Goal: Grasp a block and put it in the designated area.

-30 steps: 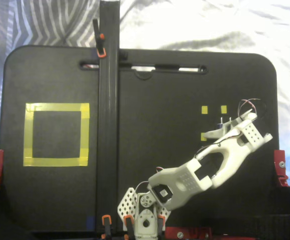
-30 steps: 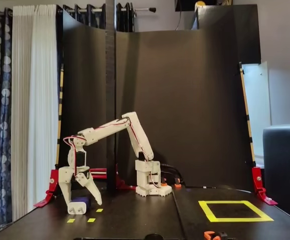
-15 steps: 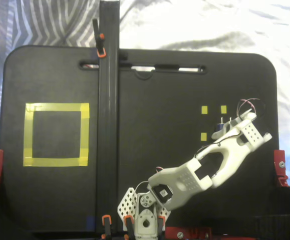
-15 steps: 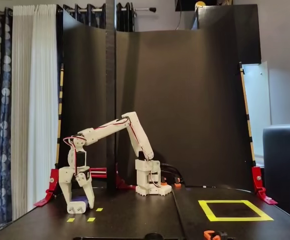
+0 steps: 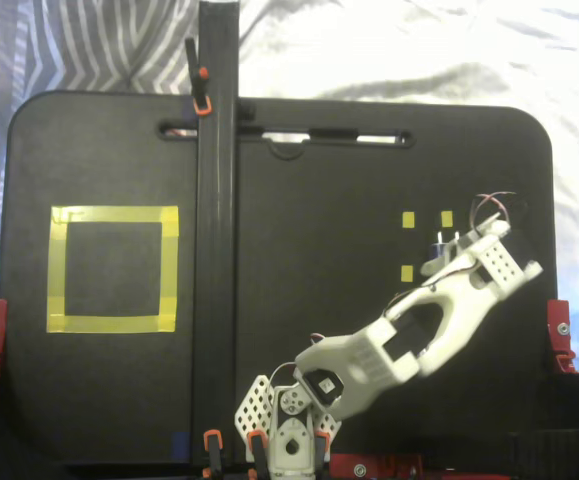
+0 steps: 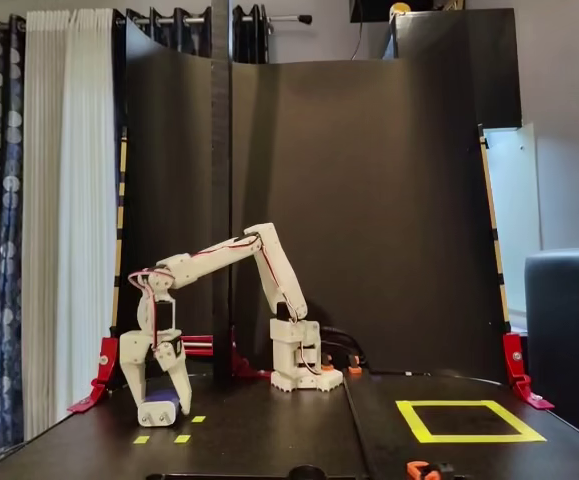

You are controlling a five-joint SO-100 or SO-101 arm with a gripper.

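Observation:
The small dark blue block [image 5: 438,247] sits at the right of the black board among tiny yellow tape squares, its silvery prongs pointing to the far edge. My white gripper [image 5: 443,258] reaches down over it and is shut on the block. In the side fixed view the block [image 6: 165,397] shows dark blue between the fingers of the gripper [image 6: 159,408], low over the board at the left. The designated area [image 5: 114,214], a large yellow tape square, lies on the left half of the board in the top-down fixed view. It appears at the right as the designated area [image 6: 469,438] in the side view.
A long black strip [image 5: 216,220] with orange clamps lies between the block and the yellow square. Red clamps [image 5: 559,330] hold the board's edges. The arm's base [image 6: 297,365] stands at the board's near edge. Black backdrop panels [image 6: 369,200] rise behind it.
The fingers stood spread around the block a second ago and have since shut on it. The arm has shifted slightly toward the far edge.

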